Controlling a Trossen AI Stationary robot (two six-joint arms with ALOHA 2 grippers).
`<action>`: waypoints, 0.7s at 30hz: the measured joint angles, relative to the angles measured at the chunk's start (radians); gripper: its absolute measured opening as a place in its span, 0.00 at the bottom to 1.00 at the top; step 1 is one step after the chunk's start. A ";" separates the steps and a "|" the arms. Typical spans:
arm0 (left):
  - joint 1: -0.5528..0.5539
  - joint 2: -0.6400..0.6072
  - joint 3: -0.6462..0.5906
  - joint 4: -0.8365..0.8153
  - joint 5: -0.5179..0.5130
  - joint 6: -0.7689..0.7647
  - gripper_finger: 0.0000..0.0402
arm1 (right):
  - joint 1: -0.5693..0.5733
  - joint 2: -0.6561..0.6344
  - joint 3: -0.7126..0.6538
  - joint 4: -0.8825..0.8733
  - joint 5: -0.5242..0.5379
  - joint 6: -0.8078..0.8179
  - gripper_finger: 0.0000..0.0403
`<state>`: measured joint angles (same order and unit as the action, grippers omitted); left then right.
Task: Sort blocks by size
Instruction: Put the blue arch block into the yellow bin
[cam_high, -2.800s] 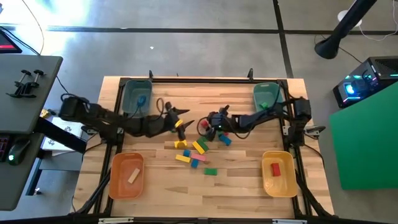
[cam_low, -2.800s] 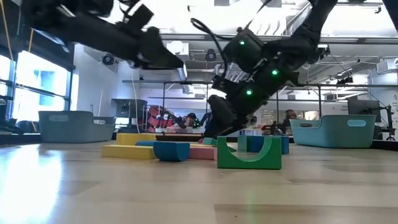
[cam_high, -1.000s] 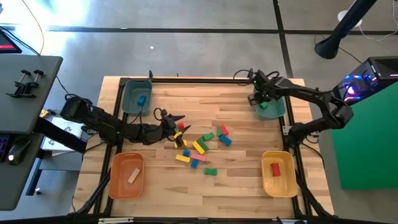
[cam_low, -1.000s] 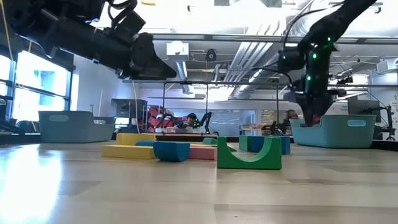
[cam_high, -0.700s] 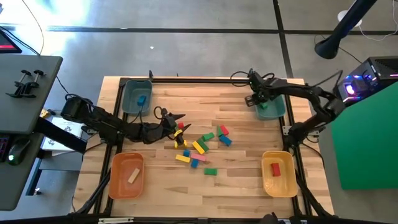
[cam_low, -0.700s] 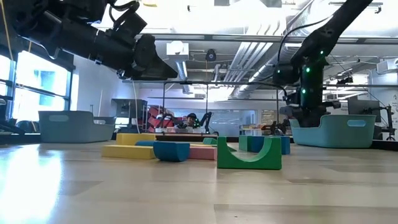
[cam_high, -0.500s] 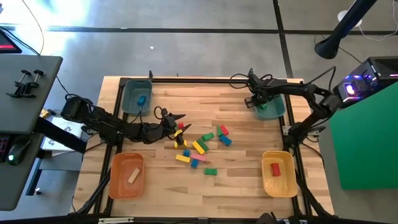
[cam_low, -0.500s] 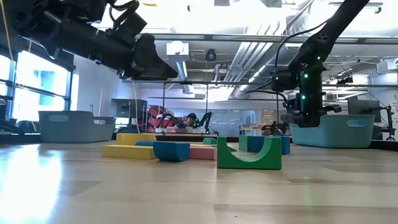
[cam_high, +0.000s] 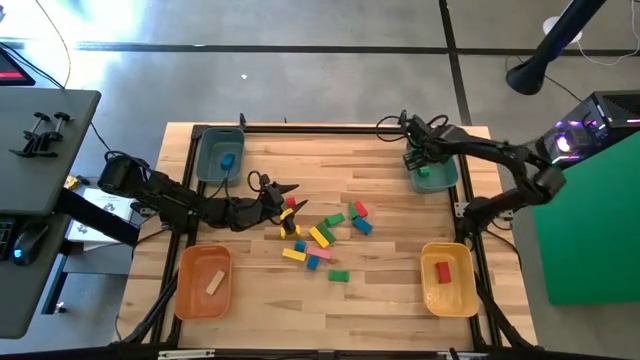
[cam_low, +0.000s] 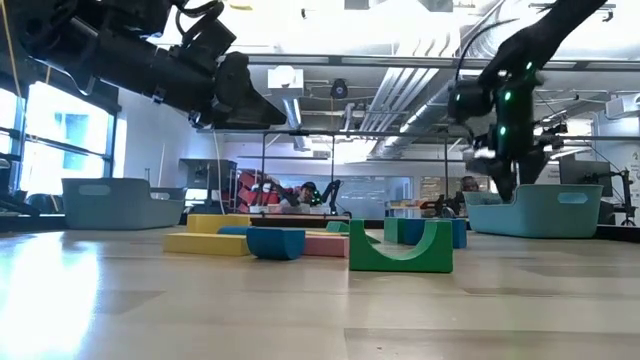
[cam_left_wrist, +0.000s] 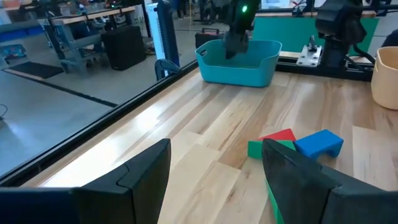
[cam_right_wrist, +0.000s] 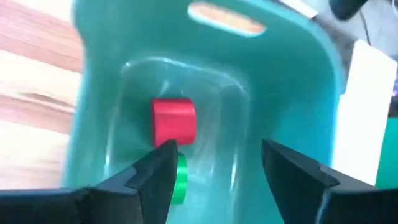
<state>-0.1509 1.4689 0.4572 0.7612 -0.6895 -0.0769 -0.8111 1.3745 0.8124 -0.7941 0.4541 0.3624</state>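
Several blocks in red, green, blue, yellow and pink lie scattered at the table's middle, among them a green arch. My left gripper hovers open at the pile's left edge, with nothing between its fingers. The nearest blocks ahead of it are red, green and blue. My right gripper points down, open, over the teal bin at the back right. Below it in the bin are a red block and a green one.
A second teal bin at the back left holds a blue block. An orange bin at the front left holds a natural wood block. A yellow bin at the front right holds a red block. Bare table lies along the near edge.
My right gripper has moved a long way right, from over the block pile to over the teal bin at the back right. The left arm and the pile of blocks have kept still.
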 joint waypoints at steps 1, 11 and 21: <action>0.000 0.000 0.000 0.000 0.000 0.000 0.59 | 0.012 -0.033 0.000 -0.009 0.005 0.008 0.56; 0.013 0.000 0.000 0.072 0.000 0.022 0.59 | 0.458 -0.245 -0.035 0.219 0.033 0.001 0.49; 0.013 0.000 0.001 0.127 0.042 0.007 0.59 | 0.987 -0.191 -0.287 0.889 0.018 -0.160 0.48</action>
<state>-0.1375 1.4689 0.4583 0.8886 -0.6470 -0.0703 0.1762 1.1840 0.5257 0.0949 0.4725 0.2023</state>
